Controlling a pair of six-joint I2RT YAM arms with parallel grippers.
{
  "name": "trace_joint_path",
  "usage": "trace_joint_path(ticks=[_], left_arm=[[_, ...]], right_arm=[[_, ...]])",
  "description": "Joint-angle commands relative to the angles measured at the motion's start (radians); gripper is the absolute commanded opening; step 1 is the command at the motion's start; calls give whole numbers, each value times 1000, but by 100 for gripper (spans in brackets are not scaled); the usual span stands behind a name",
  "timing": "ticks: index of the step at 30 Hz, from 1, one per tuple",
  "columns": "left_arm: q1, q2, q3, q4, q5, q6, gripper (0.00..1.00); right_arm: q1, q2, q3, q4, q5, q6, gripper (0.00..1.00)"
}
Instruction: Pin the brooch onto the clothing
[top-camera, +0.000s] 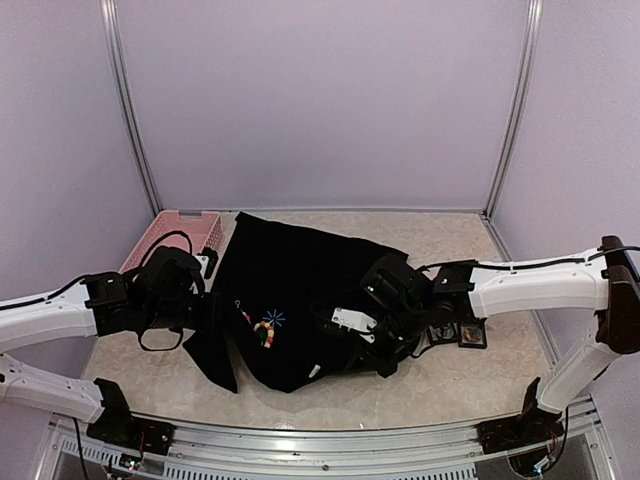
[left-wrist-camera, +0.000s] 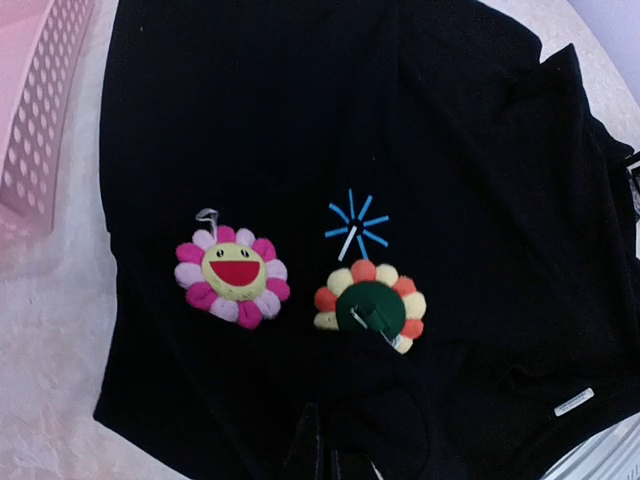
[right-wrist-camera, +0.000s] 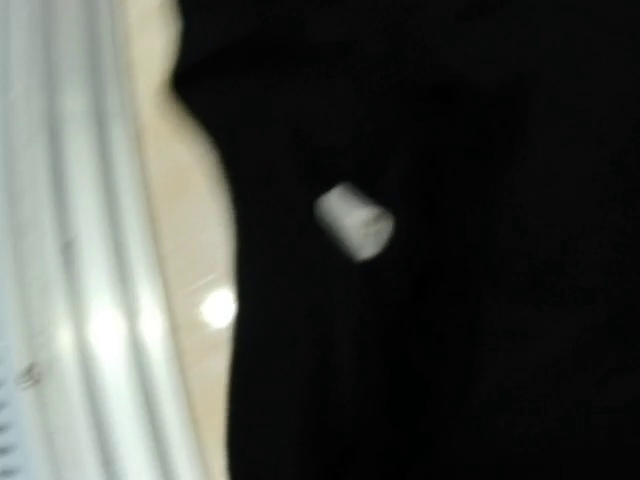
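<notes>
The clothing, a black T-shirt (top-camera: 300, 290), lies spread on the table. It bears a pink flower (left-wrist-camera: 232, 272), a blue starburst (left-wrist-camera: 356, 225), a white hem label (left-wrist-camera: 573, 401) and an orange-yellow flower (left-wrist-camera: 370, 305), which shows a green back with a clasp. The brooch is visible in the left wrist view. My left gripper (top-camera: 222, 312) is raised over the shirt's left edge. Its dark fingers (left-wrist-camera: 315, 450) merge with a fabric fold left of the orange flower. My right gripper (top-camera: 348, 324) is above the shirt's right part. Its view is filled by blurred black cloth (right-wrist-camera: 450, 300) and a white tag (right-wrist-camera: 355, 222).
A pink perforated basket (top-camera: 172, 238) stands at the back left and also shows in the left wrist view (left-wrist-camera: 40, 110). Two small dark items (top-camera: 466, 334) lie on the table beside my right wrist. The metal front rail (right-wrist-camera: 70, 300) runs close to the shirt's hem.
</notes>
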Motion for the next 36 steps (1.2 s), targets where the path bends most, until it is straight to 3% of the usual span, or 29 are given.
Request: trace_joint_path(ticks=[1,3,7,8,10,12,15,17,18,19,20,22,25,29,36], left_arm=[[-82,-40,-55,-82,-23,-216,0],[-127,-68,-79,-120,-37,-256,0],[-219,-121,-90,-179,-63,-351,4],[-235,-130,-94,-187,-61,-365,10],[-271,-150,-97,-213,-75,-392,31],[-331,-175,-82,-219,-112,-391,50],[-411,-231,5,-232,-211,-331,63],[-418,-261,63,-249,-309,-322,67],[-415,-273,68,-252,-369,-342,67],[-407,-289,46,-247,-422,-373,58],[-379,-301,11,-223,-442,-381,49],[-259,-288,-66,-142,-329,-355,29],[-75,-194,-165,-63,-103,-341,9],[-51,-94,-230,-67,-79,-365,7],[-14,-32,-405,54,52,-461,10]], right_arm=[[51,21,-61,-61,-219,117,0],[54,11,-103,-52,-301,148,0],[56,-11,-137,-94,-315,175,1],[55,-18,-137,-100,-310,176,8],[56,-31,-121,-123,-286,170,33],[56,-47,-87,-153,-247,159,45],[39,-91,-8,-170,-134,150,74],[-15,-120,47,-127,-51,152,82],[-64,-119,65,-56,-21,159,82],[-113,-106,76,11,13,181,79],[-169,-75,88,72,87,213,68],[-264,26,143,139,197,278,46],[-361,214,283,169,347,305,32],[-438,478,534,102,390,284,19],[-494,796,822,-36,380,248,18]])
